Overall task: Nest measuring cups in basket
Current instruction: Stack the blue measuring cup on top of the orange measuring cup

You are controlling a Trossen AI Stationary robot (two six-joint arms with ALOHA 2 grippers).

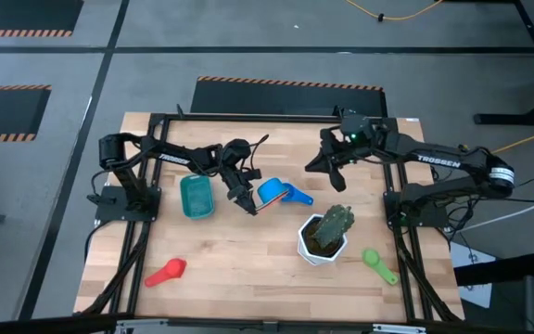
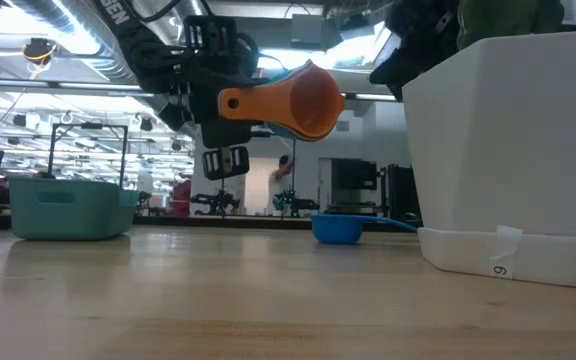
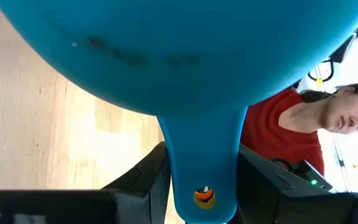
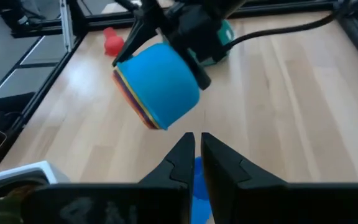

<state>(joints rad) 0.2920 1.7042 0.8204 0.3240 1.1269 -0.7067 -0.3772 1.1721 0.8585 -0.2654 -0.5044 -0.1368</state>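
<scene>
My left gripper (image 1: 245,198) is shut on a nested stack of measuring cups (image 1: 272,192), held above the table between the teal basket (image 1: 196,197) and the white pot. The stack's outer cup is blue (image 4: 160,87), and an orange cup (image 2: 303,100) shows in the low view. A lone blue cup (image 2: 338,229) rests on its base on the table. A red cup (image 1: 167,272) and a green cup (image 1: 378,264) lie near the near edge. My right gripper (image 4: 196,152) is shut, raised near the far right, touching nothing. My left gripper pinches the stack by its handles, the blue handle (image 3: 204,168) lying between the two fingers (image 3: 145,180), which run along it. The stack is lifted clear of the table (image 2: 268,290) and tipped on its side, with the bowls (image 4: 160,87) sticking out beyond the fingertips.
A white hexagonal pot (image 1: 323,243) with a green plant stands right of centre, near the lone blue cup. The basket (image 2: 68,207) stands upright on the table left of the held stack. Bare wood lies along the near edge between the red and green cups. A person shows beyond the table.
</scene>
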